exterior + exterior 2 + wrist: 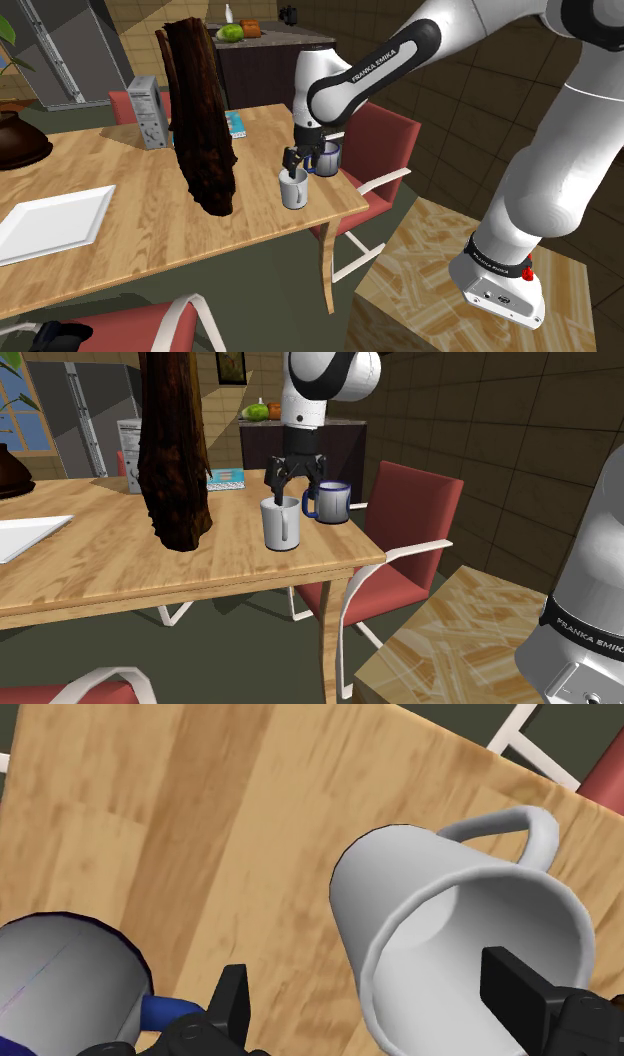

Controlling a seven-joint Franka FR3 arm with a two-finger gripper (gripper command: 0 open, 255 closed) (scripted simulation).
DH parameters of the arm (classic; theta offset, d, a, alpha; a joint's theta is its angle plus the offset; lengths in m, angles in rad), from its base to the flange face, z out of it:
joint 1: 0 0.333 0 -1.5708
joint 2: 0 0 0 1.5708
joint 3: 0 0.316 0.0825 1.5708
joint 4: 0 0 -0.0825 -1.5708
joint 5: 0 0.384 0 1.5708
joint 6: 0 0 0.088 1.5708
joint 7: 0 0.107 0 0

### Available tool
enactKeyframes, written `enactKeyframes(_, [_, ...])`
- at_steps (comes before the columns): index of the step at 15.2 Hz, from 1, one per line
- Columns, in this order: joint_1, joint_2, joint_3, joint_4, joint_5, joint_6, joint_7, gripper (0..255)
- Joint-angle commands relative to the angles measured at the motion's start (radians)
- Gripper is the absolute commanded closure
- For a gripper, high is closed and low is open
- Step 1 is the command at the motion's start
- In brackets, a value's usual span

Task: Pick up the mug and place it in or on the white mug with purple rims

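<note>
Plain white mug (281,524) at the tabletop (100,572) edge: my spread gripper (293,490) straddles its wall, so next I should pinch.

Even, mid-bright render light across all three views. Brightest surfaces are the white tray and robot arm; the brown tiled walls (470,110) behind them sit dim. Soft grey shading inside the plain white mug (480,919). Edges crisp corner to corner, wrist view included.
</note>
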Motion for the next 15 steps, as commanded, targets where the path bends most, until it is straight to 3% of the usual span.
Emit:
enactKeyframes(1, [0.001,0.021,0.002,-0.006,-0.004,0.028,0.005,0])
enactKeyframes(12, [0.002,0.046,0.002,-0.014,-0.009,0.061,0.009,0])
enactKeyframes(13, [0.002,0.046,0.002,-0.014,-0.009,0.061,0.009,255])
enactKeyframes(15, [0.002,0.046,0.002,-0.014,-0.009,0.061,0.009,255])
